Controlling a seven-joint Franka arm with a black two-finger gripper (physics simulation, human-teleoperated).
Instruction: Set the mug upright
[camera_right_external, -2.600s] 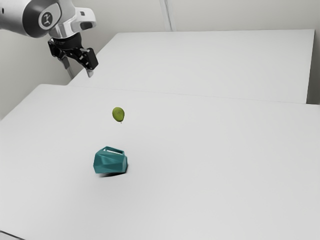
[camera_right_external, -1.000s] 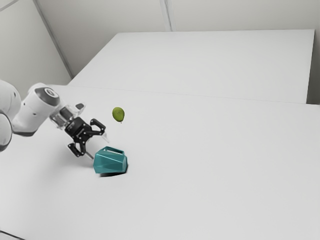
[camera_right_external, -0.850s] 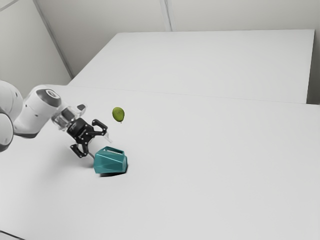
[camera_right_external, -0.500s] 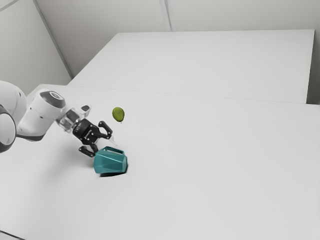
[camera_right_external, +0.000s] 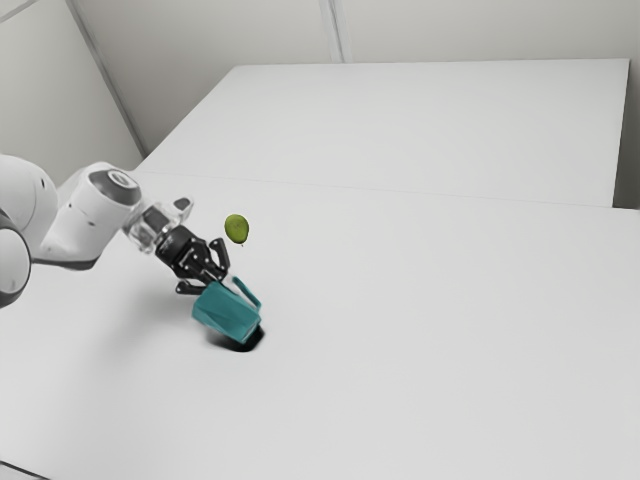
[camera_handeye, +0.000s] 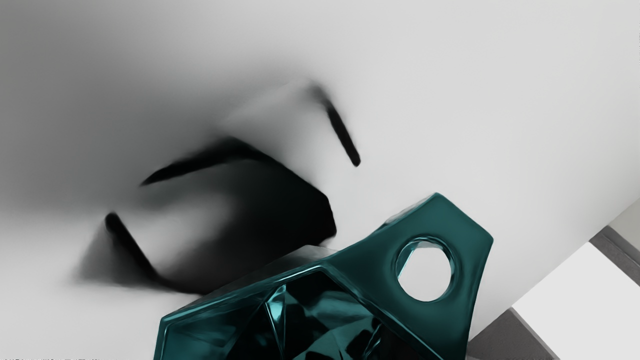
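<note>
No lettering can be read anywhere; the one arm bears a small round mark, too small to make out. There is one black gripper, its two fingers clamped on the rim side of the one teal mug. The mug hangs tilted in the grip, neither upright nor flat on its side, above its dark shadow on the white table; whether its lowest edge touches the table I cannot tell. The wrist view looks into its faceted mouth, with one handle pierced by a single rounded hole. One green fruit sits near the mug, apart from it. Beyond the table is one more white surface.
</note>
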